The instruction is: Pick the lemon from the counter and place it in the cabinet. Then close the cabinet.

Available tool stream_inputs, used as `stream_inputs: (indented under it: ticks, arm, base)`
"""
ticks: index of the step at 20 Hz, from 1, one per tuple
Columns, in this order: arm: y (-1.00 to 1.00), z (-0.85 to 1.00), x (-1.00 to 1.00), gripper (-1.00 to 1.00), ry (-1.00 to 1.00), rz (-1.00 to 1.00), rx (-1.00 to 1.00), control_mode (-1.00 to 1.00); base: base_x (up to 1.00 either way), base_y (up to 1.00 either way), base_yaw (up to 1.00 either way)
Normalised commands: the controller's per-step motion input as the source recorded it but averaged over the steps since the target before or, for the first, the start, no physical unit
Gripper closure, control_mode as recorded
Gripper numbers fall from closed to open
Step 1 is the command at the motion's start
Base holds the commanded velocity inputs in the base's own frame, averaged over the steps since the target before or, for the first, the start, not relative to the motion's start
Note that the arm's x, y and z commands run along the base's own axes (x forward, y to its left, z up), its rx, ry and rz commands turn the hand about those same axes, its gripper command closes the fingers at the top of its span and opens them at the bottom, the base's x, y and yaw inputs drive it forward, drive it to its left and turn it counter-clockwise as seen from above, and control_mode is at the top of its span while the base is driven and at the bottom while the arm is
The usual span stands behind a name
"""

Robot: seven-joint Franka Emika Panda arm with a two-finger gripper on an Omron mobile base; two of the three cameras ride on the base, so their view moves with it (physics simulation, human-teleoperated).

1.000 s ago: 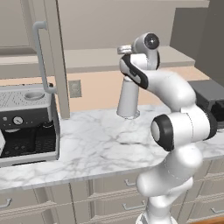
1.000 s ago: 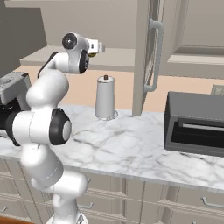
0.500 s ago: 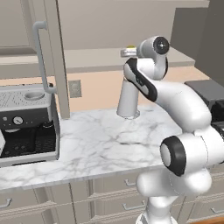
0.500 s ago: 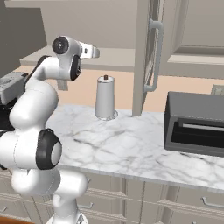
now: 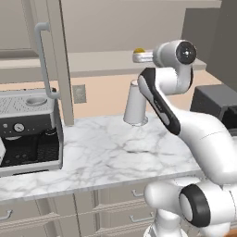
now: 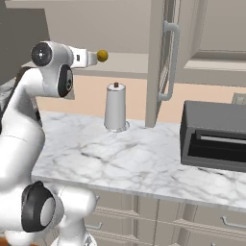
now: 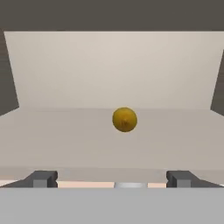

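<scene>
gripper (image 7: 112, 178) jaws spread wide at frame bottom, gripping nothing, round glossy lemon (image 7: 124, 119) mid-frame on the cabinet (image 7: 65, 140) 's smooth matte shelf

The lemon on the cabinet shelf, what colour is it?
Yellow-orange; the lemon shows best in the hand view.

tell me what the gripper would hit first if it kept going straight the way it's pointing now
Probably the lemon: it sits on the cabinet shelf dead ahead of the open gripper, slightly right of centre. Past it is the cabinet's back wall. Depth is hard to judge.
</scene>
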Motion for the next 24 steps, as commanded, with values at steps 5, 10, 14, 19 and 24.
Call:
stream_inputs:
  ticks: [5,10,14,19,24]
  arm:
    - [0.19,0.16,-1.0,-1.0,-0.01,0.0,-0.06,-1.0]
    - [0.29,0.0,-1.0,-1.0,0.0,0.0,-0.03,-1.0]
    - [0.47,0.09,-1.0,-1.0,0.0,0.0,-0.09,-1.0]
    - [0.56,0.01,-1.0,-1.0,0.0,0.0,-0.08,-1.0]
    - [0.6,0.0,-0.93,-1.0,0.0,0.0,-0.05,-1.0]
  base:
    - [0.0,0.0,0.0]
    - [0.0,0.0,0.0]
    - [0.0,0.0,0.0]
    - [0.0,0.0,0.0]
    - [0.0,0.0,0.0]
